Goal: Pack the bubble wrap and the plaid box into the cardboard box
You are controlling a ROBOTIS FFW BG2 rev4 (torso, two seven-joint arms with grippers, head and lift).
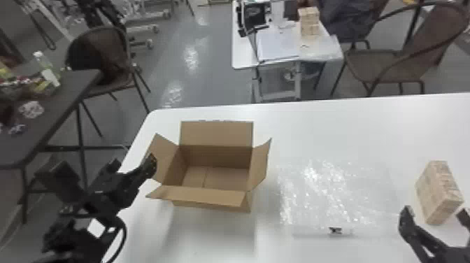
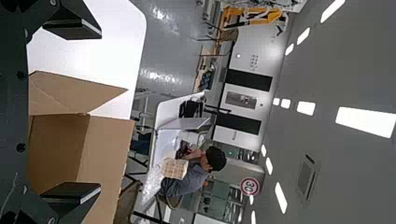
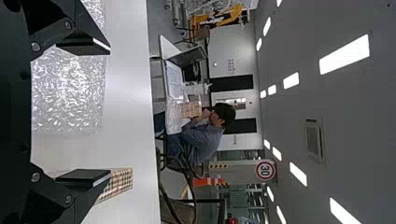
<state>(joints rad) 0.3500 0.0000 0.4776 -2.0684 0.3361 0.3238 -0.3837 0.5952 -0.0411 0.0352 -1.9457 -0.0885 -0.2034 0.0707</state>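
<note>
My left gripper (image 1: 134, 175) is at the left side of the open cardboard box (image 1: 196, 196). In the left wrist view that gripper (image 2: 84, 112) stands open, with the box (image 2: 105, 144) beyond its fingers. The bubble wrap (image 1: 325, 192) lies flat on the white table, right of the box. At the far right the plaid box (image 1: 437, 192) stands on the table, and my right gripper (image 1: 433, 213) is just in front of it, fingers apart. In the right wrist view the gripper (image 3: 95, 112) is open and empty; bubble wrap (image 3: 70, 93) and plaid box (image 3: 121, 183) lie beyond.
The white table (image 1: 314, 129) carries these things, its left edge running beside the cardboard box. A dark table (image 1: 56, 101) with clutter stands at the left. Behind are chairs and a small white table (image 1: 241, 52) holding another plaid stack (image 1: 309, 22).
</note>
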